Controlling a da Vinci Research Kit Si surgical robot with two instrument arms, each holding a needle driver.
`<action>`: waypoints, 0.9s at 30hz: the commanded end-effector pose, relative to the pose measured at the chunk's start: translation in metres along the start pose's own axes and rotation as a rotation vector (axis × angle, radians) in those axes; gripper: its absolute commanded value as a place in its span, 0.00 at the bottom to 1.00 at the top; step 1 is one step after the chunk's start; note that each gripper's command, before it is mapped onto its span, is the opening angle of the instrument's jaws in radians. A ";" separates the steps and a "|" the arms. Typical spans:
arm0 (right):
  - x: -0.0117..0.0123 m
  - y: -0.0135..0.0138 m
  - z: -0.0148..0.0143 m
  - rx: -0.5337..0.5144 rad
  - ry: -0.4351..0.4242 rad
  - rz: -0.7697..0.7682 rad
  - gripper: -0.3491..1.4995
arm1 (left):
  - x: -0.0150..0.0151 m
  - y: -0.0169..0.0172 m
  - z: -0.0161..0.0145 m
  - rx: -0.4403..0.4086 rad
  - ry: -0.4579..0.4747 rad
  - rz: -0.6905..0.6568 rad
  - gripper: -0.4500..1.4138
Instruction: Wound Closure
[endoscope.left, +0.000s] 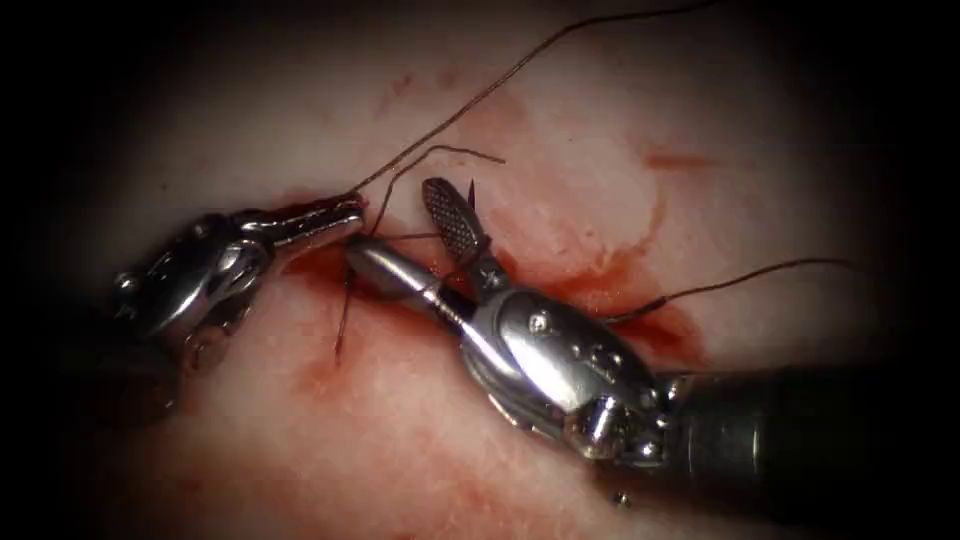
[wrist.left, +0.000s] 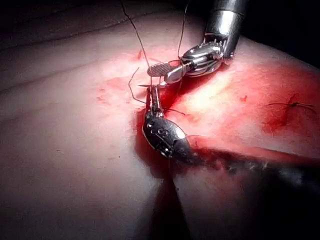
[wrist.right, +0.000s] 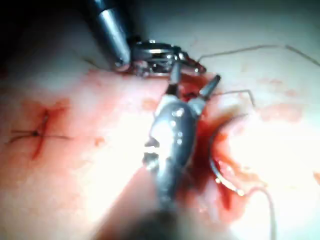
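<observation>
The left tool (endoscope.left: 352, 208) comes in from the left of the endoscope frame. Its jaws are clamped on the thread (endoscope.left: 520, 68), which climbs from the tips to the upper right and runs out of frame. The tool's body fades into the dark edge of the frame.

Just right of it, the right tool (endoscope.left: 395, 222) reaches up from the lower right with its jaws spread wide. One ribbed jaw points up and the other points left toward the left tool's tips. It grips nothing. A fine strand crosses the gap between the jaws, and a short loose end (endoscope.left: 460, 150) curls above them.

The cut (endoscope.left: 590, 290) runs under both tools as a red band, much of it hidden by the right tool and the red fluid (endoscope.left: 645, 325).

The needle (wrist.right: 216, 165) is hard to pick out. In the right wrist view a dark curved arc lies on the tissue (endoscope.left: 560, 130) beside the right tool, with neither tool holding it. I cannot tell whether either end is in the tissue, or which side of the cut it lies on. A finished stitch (wrist.right: 37, 132) sits well apart from the tools.
</observation>
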 end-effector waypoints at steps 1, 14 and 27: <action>-0.0012 0.0000 0.0004 -0.018 -0.016 0.022 0.54 | -0.0007 -0.0001 0.0002 -0.001 -0.001 -0.002 0.00; -0.0039 0.0022 0.0027 -0.151 -0.121 0.231 0.54 | -0.0007 -0.0004 0.0002 -0.001 -0.001 -0.002 0.00; -0.0052 0.0026 0.0039 -0.199 -0.134 0.334 0.52 | -0.0008 -0.0004 0.0003 -0.001 -0.001 -0.002 0.00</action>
